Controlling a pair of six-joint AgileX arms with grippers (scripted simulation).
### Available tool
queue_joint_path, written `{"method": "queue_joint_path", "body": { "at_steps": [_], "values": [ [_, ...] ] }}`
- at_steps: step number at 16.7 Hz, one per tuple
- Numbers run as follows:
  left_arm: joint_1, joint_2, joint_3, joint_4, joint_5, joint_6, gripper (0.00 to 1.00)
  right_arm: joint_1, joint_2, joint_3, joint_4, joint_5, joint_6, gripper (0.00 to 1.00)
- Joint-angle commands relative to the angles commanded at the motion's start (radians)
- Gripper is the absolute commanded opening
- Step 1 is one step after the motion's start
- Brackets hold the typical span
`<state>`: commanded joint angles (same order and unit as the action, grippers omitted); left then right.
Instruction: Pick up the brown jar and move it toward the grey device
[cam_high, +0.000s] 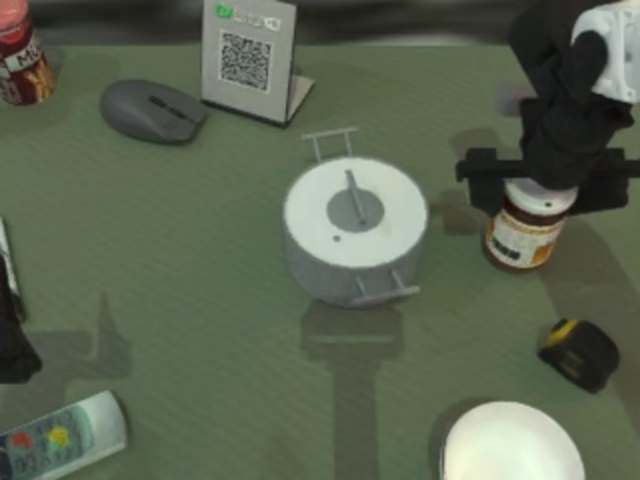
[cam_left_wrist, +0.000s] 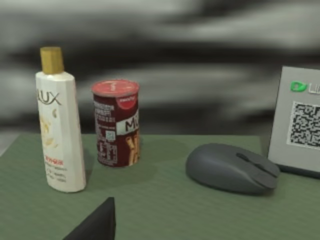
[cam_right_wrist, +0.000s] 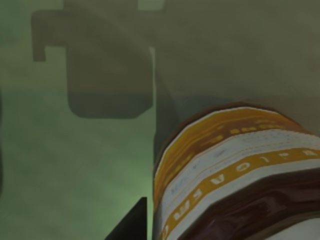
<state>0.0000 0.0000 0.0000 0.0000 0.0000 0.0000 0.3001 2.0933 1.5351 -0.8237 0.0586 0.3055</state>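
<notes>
Brown jar (cam_high: 522, 232), white-lidded, yellow-and-white label: stands at the table's right, far from the grey device (cam_high: 355, 230). Right gripper (cam_high: 545, 182): directly over the lid, black body hiding the jar's top; whether its fingers are clenched on the jar cannot be told. Step judged: grasp at the lid, lift pending. Next move calls for a secure hold, then travel leftward to the device. Left gripper (cam_high: 15, 340): parked at the left edge.
</notes>
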Motion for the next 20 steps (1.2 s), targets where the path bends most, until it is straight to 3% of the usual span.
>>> {"method": "queue_joint_path", "body": {
  "at_steps": [2, 15, 20],
  "values": [
    [0.0, 0.0, 0.0, 0.0, 0.0, 0.0, 1.0, 0.0, 0.0, 0.0, 0.0, 0.0, 0.0, 0.0],
    [0.0, 0.0, 0.0, 0.0, 0.0, 0.0, 1.0, 0.0, 0.0, 0.0, 0.0, 0.0, 0.0, 0.98],
    [0.0, 0.0, 0.0, 0.0, 0.0, 0.0, 1.0, 0.0, 0.0, 0.0, 0.0, 0.0, 0.0, 1.0]
  ]
}}
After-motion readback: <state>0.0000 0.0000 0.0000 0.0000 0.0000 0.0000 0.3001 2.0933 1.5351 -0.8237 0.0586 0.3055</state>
